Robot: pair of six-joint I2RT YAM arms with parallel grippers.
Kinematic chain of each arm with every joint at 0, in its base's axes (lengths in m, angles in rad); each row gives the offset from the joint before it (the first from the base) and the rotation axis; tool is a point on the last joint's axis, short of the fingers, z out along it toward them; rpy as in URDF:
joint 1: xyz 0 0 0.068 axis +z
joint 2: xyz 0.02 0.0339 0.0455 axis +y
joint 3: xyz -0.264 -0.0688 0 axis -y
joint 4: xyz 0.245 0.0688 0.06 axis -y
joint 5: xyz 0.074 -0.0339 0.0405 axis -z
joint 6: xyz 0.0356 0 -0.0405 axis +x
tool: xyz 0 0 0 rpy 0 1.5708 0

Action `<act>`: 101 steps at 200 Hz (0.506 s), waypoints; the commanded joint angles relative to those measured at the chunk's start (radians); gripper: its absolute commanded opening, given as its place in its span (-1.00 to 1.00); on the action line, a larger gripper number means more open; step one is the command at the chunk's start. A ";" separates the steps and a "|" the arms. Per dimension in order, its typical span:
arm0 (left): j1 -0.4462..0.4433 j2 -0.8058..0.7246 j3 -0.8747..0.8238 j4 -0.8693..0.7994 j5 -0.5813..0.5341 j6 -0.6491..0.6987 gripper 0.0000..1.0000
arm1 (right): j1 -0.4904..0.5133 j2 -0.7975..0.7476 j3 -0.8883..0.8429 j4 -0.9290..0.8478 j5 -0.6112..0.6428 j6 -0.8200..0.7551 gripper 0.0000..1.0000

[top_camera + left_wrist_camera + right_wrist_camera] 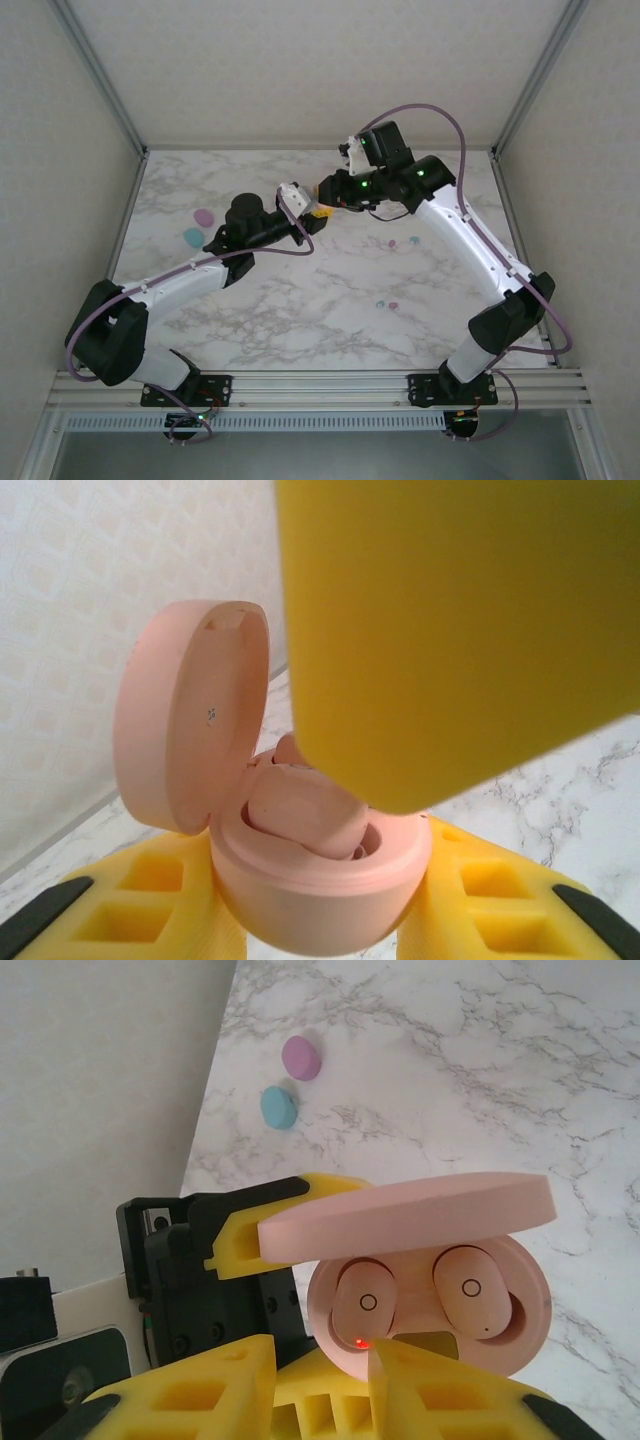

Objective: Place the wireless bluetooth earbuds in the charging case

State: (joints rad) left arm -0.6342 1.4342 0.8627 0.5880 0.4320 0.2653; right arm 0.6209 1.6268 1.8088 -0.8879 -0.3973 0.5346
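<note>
Over mid-table, left gripper (320,880) pinches the pink charging case (525,1310), both earbuds (365,1305) seated; right gripper (322,1352), parted empty, probably closes the lid (400,1215) next.

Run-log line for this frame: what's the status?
left gripper: shut on pink charging case, lid open | earbuds: two pink, sitting in case | right gripper: open at case, holding nothing

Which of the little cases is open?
The pink case, held in the left fingers, has its lid up; the purple case and teal case lie shut on the table.
</note>
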 commanded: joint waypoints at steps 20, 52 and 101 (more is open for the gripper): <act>-0.007 -0.029 0.024 0.068 0.034 -0.029 -0.58 | -0.002 -0.092 0.048 -0.023 0.039 -0.034 -0.36; -0.005 -0.050 0.032 0.084 0.104 -0.071 -0.57 | -0.041 -0.159 0.040 0.019 0.167 -0.030 -0.30; -0.005 -0.070 0.066 0.042 0.167 -0.087 -0.58 | -0.136 -0.075 0.111 0.030 0.111 0.007 -0.03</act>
State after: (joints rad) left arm -0.6342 1.4021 0.8722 0.6167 0.5362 0.2043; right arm 0.5102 1.4792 1.8545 -0.8669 -0.2554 0.5289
